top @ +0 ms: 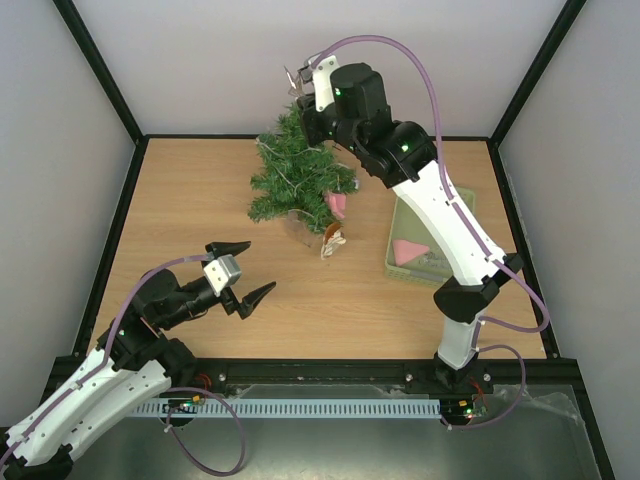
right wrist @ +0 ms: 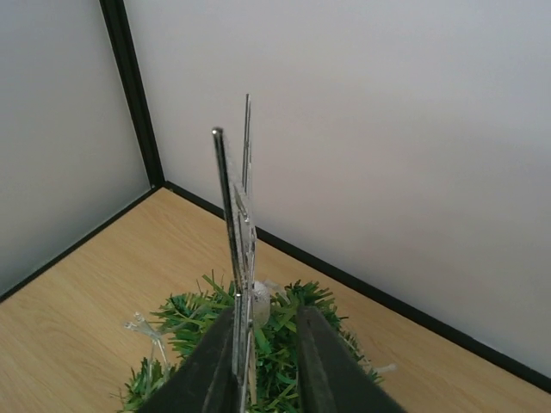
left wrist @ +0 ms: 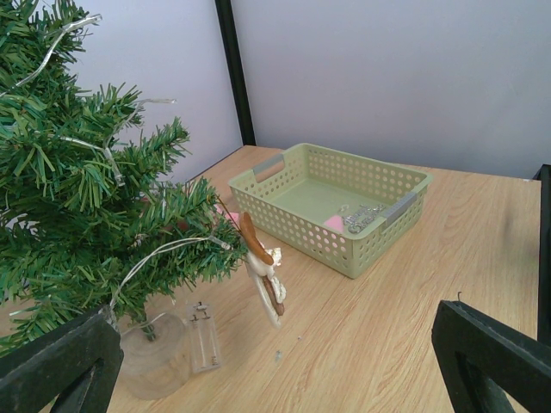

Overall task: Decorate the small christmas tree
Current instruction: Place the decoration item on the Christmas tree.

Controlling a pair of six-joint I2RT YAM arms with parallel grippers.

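The small christmas tree (top: 300,175) stands at the back middle of the table, strung with a light wire; it also fills the left of the left wrist view (left wrist: 77,198). My right gripper (top: 300,80) hovers over the treetop (right wrist: 284,344). A thin silver glitter ornament (right wrist: 234,232) stands upright, edge-on, against its left finger (right wrist: 215,361), with a gap to the right finger (right wrist: 318,353), so the jaws are slightly open. My left gripper (top: 258,267) is wide open and holds nothing, low over the table in front of the tree.
A pink ornament (top: 337,205) and a white-and-brown one (left wrist: 263,271) hang on the tree's lower right branches. A green perforated basket (left wrist: 379,245) to the right holds a pink piece (top: 408,250) and a silver one. A clear battery box (left wrist: 202,335) lies by the tree's base.
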